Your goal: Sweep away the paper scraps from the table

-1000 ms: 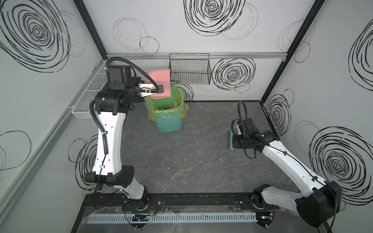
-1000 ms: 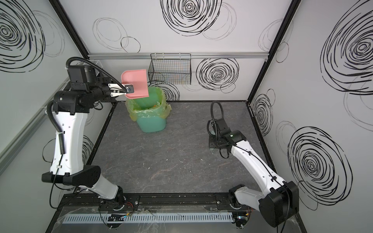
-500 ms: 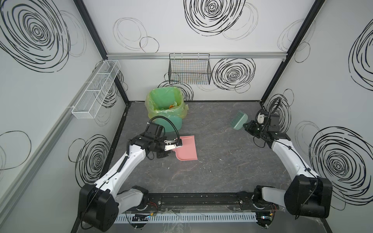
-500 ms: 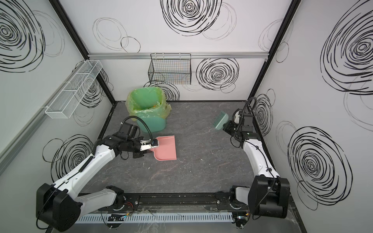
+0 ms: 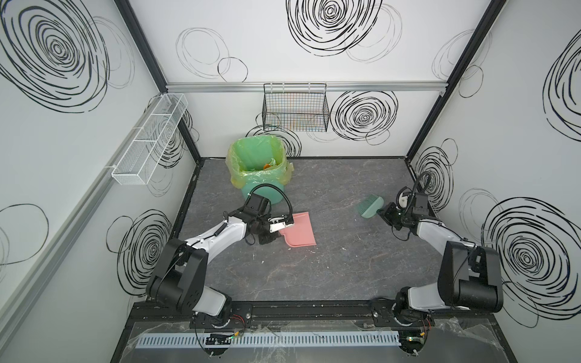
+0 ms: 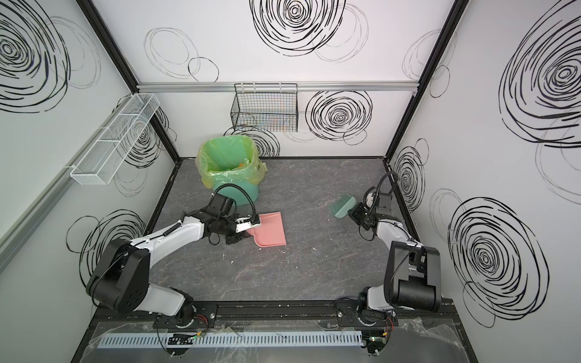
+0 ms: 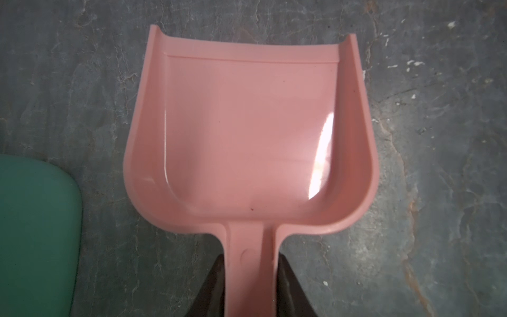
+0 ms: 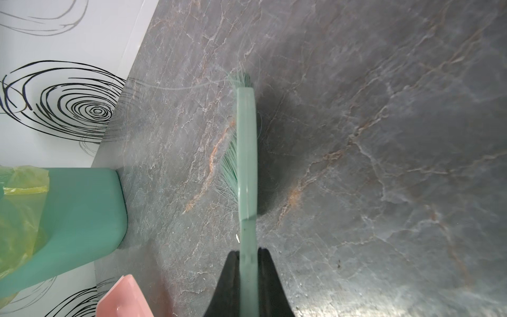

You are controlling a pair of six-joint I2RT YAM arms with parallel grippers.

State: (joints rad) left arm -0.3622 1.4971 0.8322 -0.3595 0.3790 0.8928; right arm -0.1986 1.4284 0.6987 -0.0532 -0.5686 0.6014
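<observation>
Pink plastic marks the change. The dustpan (image 5: 298,231), tipped high over the green bin (image 5: 251,192) a second ago, now lies flat on the surface (image 5: 330,276) just left of centre, with its mouth facing 3 o'clock. The left wrist view shows its tray empty, and the left claw (image 7: 249,274) is clamped on the handle. The paper scraps (image 5: 269,164) show as orange and pale green wads inside the bin, at 11 o'clock. No coloured wad shows on the surface, only a few pale specks around 6 o'clock of the pan.

The green brush (image 5: 371,206) is at about 2 o'clock, by the wall. It sits tilted, with its bristles apparently off the surface. The right claw (image 8: 248,260) is clamped on its handle.

The load looks dumped and the sweeping is probably finished, with both tools parked low.
</observation>
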